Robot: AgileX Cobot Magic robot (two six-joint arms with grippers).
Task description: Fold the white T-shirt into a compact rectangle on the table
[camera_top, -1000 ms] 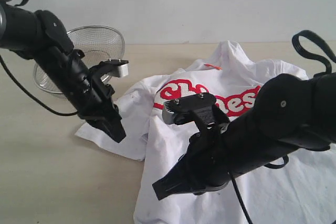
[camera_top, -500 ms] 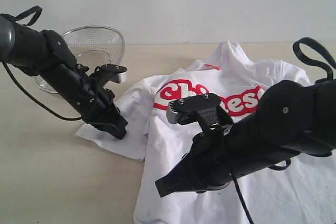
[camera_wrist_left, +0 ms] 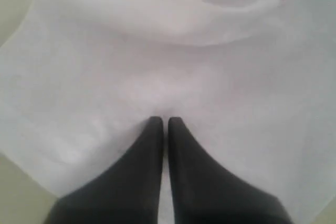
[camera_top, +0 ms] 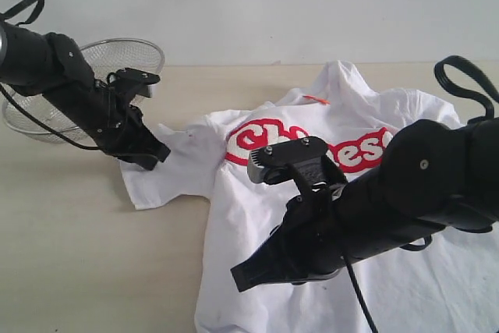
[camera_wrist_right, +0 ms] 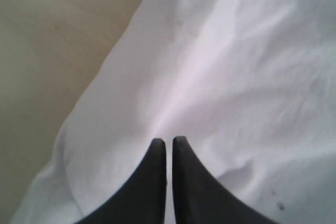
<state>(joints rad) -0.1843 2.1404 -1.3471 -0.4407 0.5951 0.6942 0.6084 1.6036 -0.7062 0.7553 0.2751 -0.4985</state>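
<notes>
Left pincer (camera_top: pixel 159 154) near T-shirt (camera_top: pixel 248 196) sleeve edge

The left claw (camera_wrist_left: pixel 164 121) and right claw (camera_wrist_right: pixel 169 140) are closed (tips downward).

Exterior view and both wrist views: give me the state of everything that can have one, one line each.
T-shirt: unfolded, front up, wrinkled, one sleeve spread out flat.
Left tool: shut, tips on that sleeve; whether cloth is pinched cannot be told.
Right tool: shut, tips over the shirt's body near its side edge.
Basket: on the table, partly hidden by the left arm.
</notes>
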